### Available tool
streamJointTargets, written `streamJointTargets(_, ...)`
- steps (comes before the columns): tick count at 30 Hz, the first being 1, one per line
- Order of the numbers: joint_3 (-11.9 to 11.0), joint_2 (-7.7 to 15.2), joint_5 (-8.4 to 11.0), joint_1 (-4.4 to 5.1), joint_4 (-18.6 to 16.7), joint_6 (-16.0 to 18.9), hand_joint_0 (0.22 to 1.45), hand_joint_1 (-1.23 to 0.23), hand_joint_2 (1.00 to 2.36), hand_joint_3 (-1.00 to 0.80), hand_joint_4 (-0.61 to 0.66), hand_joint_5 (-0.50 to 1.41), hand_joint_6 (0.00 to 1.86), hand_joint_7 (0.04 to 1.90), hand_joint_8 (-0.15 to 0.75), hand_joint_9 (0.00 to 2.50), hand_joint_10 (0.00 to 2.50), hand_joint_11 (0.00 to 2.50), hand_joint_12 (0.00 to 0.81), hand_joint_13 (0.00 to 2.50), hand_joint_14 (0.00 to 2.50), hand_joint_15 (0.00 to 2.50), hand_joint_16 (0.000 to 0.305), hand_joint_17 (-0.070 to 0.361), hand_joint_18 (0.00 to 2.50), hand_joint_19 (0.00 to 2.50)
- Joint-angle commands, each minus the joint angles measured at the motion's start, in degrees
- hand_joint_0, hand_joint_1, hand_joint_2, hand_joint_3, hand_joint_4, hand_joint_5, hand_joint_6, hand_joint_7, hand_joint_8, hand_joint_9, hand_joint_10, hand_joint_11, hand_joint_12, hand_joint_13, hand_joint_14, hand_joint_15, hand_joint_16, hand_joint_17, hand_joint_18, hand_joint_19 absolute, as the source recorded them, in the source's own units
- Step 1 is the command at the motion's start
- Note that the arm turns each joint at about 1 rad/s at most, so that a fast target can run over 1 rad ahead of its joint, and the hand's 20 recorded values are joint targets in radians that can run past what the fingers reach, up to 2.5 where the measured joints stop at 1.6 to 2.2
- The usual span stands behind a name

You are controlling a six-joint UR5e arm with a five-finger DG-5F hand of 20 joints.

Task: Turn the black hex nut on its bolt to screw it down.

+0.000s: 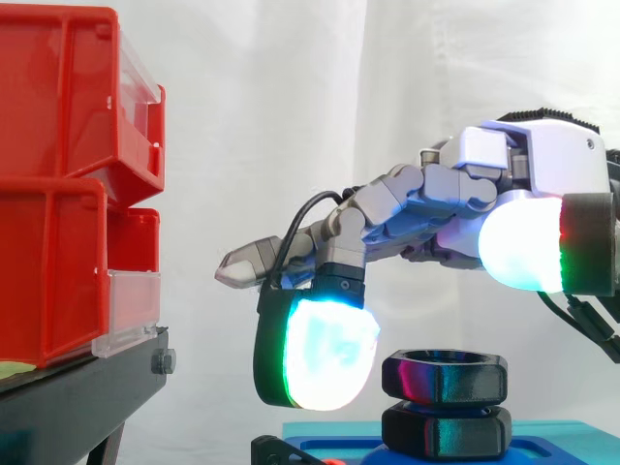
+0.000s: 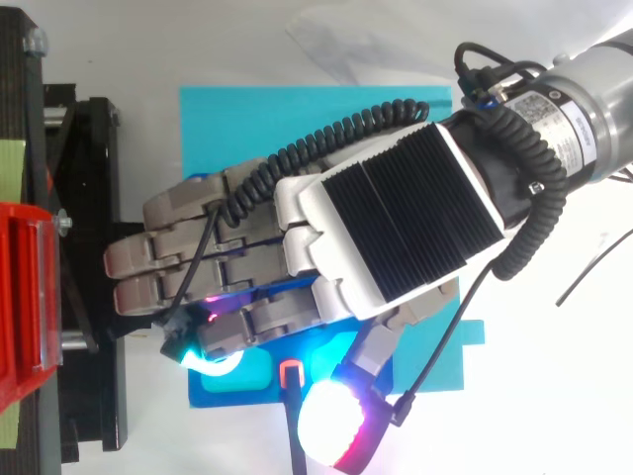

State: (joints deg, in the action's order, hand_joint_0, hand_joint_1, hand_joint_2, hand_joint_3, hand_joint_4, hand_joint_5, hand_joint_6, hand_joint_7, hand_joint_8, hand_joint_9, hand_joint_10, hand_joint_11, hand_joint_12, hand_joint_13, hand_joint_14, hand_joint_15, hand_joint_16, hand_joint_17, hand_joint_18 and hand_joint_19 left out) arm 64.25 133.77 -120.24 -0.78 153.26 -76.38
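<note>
The black hex nut (image 1: 444,376) sits on its bolt above a second black hex piece (image 1: 446,429), both on a blue base plate (image 1: 552,436). My hand (image 1: 455,194) hovers over them, reaching in from the right with most fingers stretched out to the left. One finger bends down, and its glowing white-green pad (image 1: 327,354) hangs just left of the nut, with a small gap showing. The thumb pad (image 1: 523,242) glows white above and to the right of the nut, clear of it. In the top view the hand (image 2: 396,218) lies over the blue plate (image 2: 297,119).
Stacked red bins (image 1: 68,184) stand on a black stand (image 1: 87,387) at the left, close to the outstretched fingertips. In the top view the black stand (image 2: 84,198) borders the blue plate's left side. A white curtain hangs behind.
</note>
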Motion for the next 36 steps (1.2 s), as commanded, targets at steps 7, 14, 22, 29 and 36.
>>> streamJointTargets(7, 0.00, 0.00, -0.35, -0.54, 0.54, -0.61, 0.50, -0.26, 1.00, -0.50, 0.32, -0.08, 0.80, 0.69, 0.340, 0.37, 0.00, 0.14, 0.375, 0.31, 0.00, 0.03, 0.057, 0.129, 0.28, 0.40)
streamJointTargets(14, 0.09, 0.00, -0.61, -0.98, 0.81, -0.61, 0.50, -0.27, 1.00, -0.50, 0.33, -0.08, 0.82, 0.69, 0.349, 0.40, 0.00, 0.16, 0.373, 0.33, 0.00, 0.03, 0.057, 0.128, 0.30, 0.39)
streamJointTargets(22, 0.09, 0.00, -1.23, -1.59, 0.98, -0.61, 0.51, -0.27, 1.00, -0.50, 0.32, -0.08, 0.82, 0.70, 0.353, 0.41, 0.00, 0.16, 0.371, 0.34, 0.00, 0.03, 0.057, 0.127, 0.31, 0.40)
streamJointTargets(29, 0.09, 0.00, -1.75, -2.73, 0.72, -1.14, 0.51, -0.27, 1.00, -0.50, 0.32, -0.08, 0.82, 0.70, 0.354, 0.41, 0.00, 0.16, 0.372, 0.34, 0.00, 0.04, 0.057, 0.128, 0.33, 0.41)
streamJointTargets(36, 0.09, 0.00, -4.39, -4.58, 0.63, -1.49, 0.51, -0.27, 1.00, -0.50, 0.33, -0.08, 0.82, 0.69, 0.355, 0.42, 0.00, 0.17, 0.373, 0.35, 0.00, 0.04, 0.057, 0.128, 0.33, 0.41)
